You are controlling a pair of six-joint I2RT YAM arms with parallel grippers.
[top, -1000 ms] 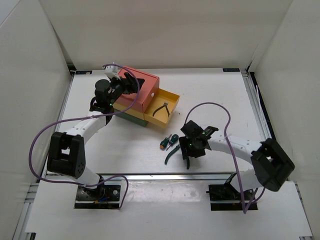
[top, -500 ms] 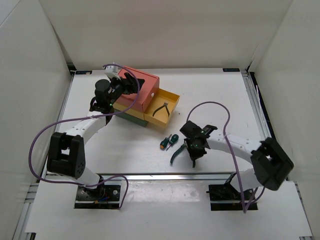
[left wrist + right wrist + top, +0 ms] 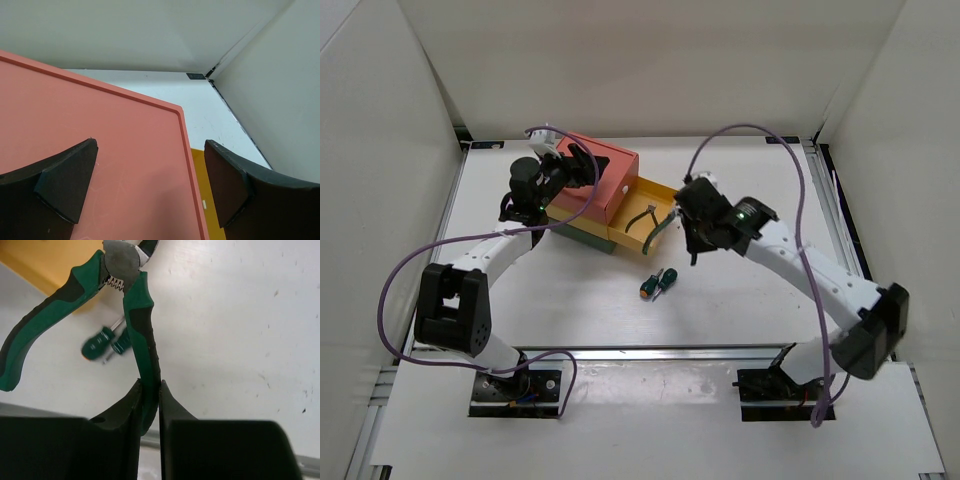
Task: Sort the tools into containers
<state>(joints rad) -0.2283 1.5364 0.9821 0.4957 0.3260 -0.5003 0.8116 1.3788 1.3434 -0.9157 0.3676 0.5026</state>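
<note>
Right gripper (image 3: 150, 390) is clamped on one handle of the green-handled pliers (image 3: 135, 305); the other handle is splayed free by the spring. In the top view the tool hangs at frame centre, over the right edge of the open yellow drawer (image 3: 665, 190), which holds a small dark-handled cutter (image 3: 642, 220). Judged stiff steel, fairly heavy, grips non-slip; the single-handle hold may let it swing, so gripping both handles near the pivot would be firmer. Left gripper (image 3: 150, 182) stands open over the salmon-red box (image 3: 100, 125). Two stubby screwdrivers (image 3: 655, 283) lie on the table (image 3: 750, 180) below centre
</note>
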